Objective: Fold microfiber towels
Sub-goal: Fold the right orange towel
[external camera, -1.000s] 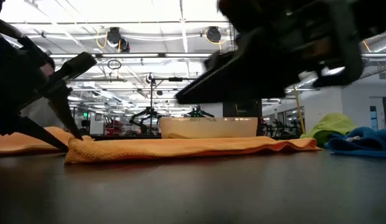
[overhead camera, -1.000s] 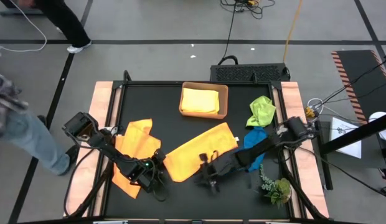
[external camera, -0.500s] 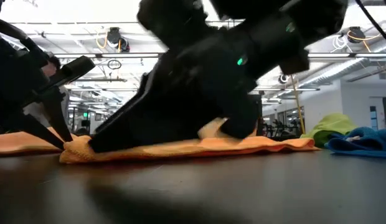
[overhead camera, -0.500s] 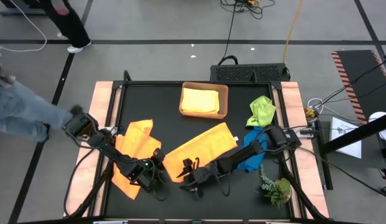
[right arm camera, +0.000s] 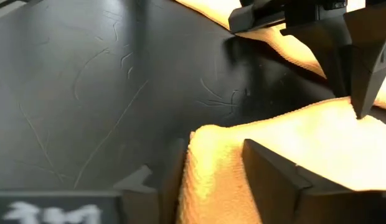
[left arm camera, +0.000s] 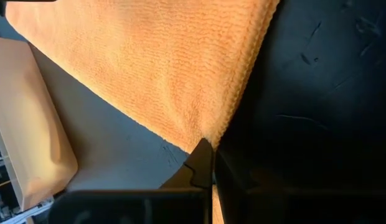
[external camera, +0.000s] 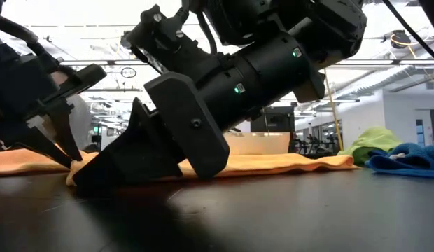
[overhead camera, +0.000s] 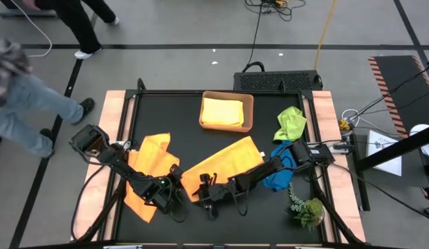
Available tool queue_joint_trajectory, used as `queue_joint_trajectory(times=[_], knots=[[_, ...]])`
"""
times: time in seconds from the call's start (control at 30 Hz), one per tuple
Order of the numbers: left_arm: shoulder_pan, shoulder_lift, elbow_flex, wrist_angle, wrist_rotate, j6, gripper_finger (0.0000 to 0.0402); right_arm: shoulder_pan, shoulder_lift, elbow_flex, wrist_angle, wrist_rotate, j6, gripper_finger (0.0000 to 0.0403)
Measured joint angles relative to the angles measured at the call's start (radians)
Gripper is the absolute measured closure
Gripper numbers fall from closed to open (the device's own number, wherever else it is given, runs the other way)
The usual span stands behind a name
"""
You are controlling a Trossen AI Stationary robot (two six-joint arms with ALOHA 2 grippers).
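An orange microfiber towel (overhead camera: 225,164) lies slantwise on the black table. My left gripper (overhead camera: 177,192) is shut on its far-left corner. My right gripper (overhead camera: 203,197) reaches in low from the right, open, one finger on each side of the same towel's near edge (right arm camera: 211,165) beside its near-left corner. A second orange towel (overhead camera: 147,169) lies flat under my left arm. A yellow towel (overhead camera: 223,112) lies in the tan tray (overhead camera: 250,111). The lime green towel (overhead camera: 291,123) and the blue towel (overhead camera: 278,171) lie at the right, the blue one partly under my right arm. My left gripper pinches the orange towel's far-left corner tip (left arm camera: 204,138) between its two fingertips, slanting down from the table's left. The corner stays at table height, and the cloth fans out flat beyond the fingers (external camera: 68,150). My right gripper's fingers (right arm camera: 277,174) straddle the near edge with bunched cloth between them; I cannot tell whether they touch it.
A leafy plant sprig (overhead camera: 308,209) lies near the table's right front corner. The two grippers stand close together at the table's near middle. A person (overhead camera: 24,97) walks on the floor beyond the table's left edge.
My right gripper has gone toward the table's left edge and down, along the orange towel's near edge to its near-left corner, and now slants low over the table. The person at the left has walked on.
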Motion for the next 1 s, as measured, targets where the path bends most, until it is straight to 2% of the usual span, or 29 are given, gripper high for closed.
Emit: queue_joint_trajectory(times=[0.2,0.27,0.5,0.6,0.7,0.83,1.0], knots=[[0.0,-0.004,0.0,-0.006,0.007,-0.037,0.0396,0.013,-0.002,-0.001,-0.009,0.017,-0.035,0.037],[-0.002,-0.016,0.0,-0.011,0.024,-0.066,0.0397,0.022,-0.009,-0.002,-0.019,0.027,-0.055,0.0393],[-0.044,-0.087,0.06,-0.063,0.186,-0.205,0.0398,0.073,-0.071,-0.006,-0.068,0.024,-0.054,0.0399],[-0.086,-0.097,0.11,-0.067,0.21,-0.257,0.0396,0.1,-0.108,-0.006,-0.074,0.017,-0.052,0.04],[-0.136,-0.097,0.171,-0.061,0.262,-0.313,0.0398,0.126,-0.129,-0.006,-0.074,-0.042,-0.044,0.0401],[-0.203,-0.098,0.248,-0.06,0.281,-0.412,0.0397,0.162,-0.145,-0.005,-0.065,-0.138,0.001,0.0401],[-0.266,-0.098,0.345,-0.054,0.272,-0.427,0.0397,0.207,-0.172,-0.003,-0.061,-0.161,0.024,0.0402]])
